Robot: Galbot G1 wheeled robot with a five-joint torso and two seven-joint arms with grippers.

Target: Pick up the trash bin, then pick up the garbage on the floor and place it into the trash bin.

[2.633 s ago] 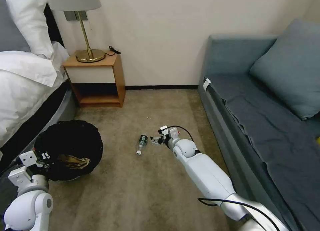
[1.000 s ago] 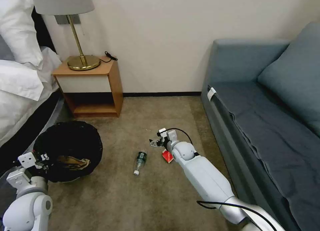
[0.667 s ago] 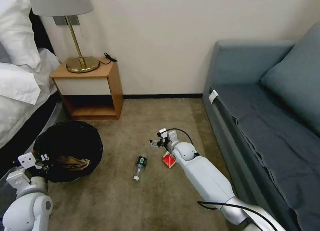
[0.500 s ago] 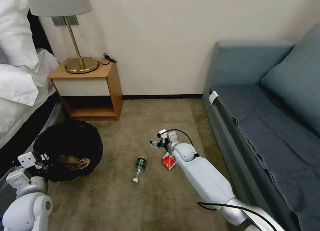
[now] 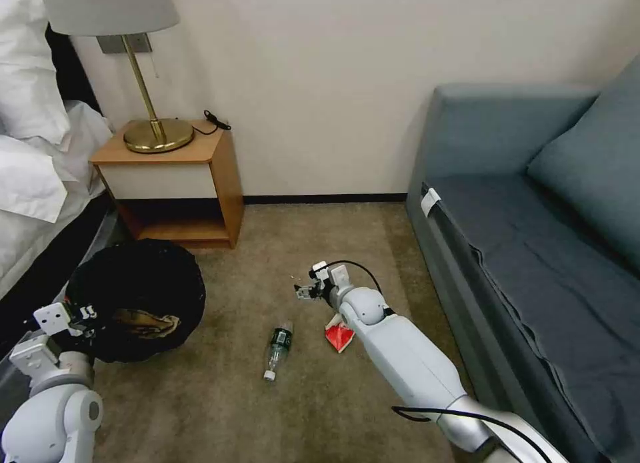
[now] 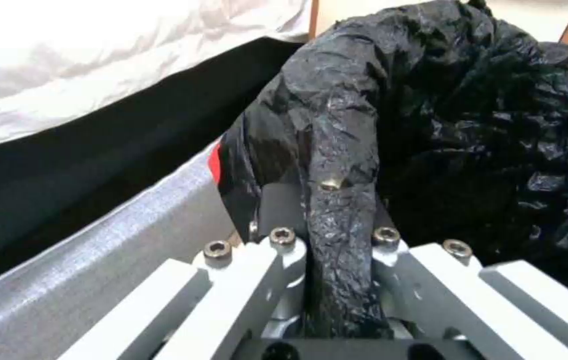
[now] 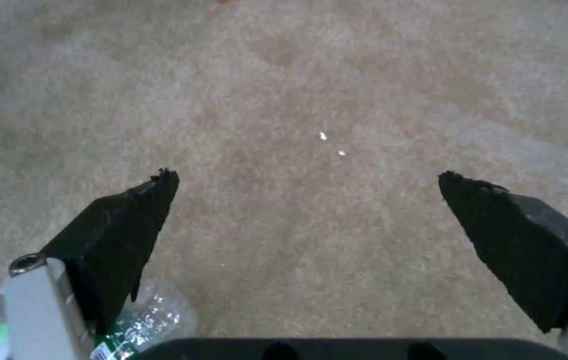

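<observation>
Bin-carrying is done: the left gripper [image 6: 337, 280] is clamped on the trash bin [image 5: 137, 299] rim, with what looks like crumpled paper inside. Right gripper [image 5: 305, 291] hangs spread and empty; plastic bottle [image 5: 277, 346] and red snack packet [image 5: 338, 335] remain on the carpet [image 5: 220, 396].

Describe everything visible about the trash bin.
The trash bin is round, lined with a crinkled black plastic bag draped over its rim, so little of its body shows. Brownish crumpled litter lies inside. It sits low beside the bed, before the nightstand. The left pincer is shut on its bagged rim.
</observation>
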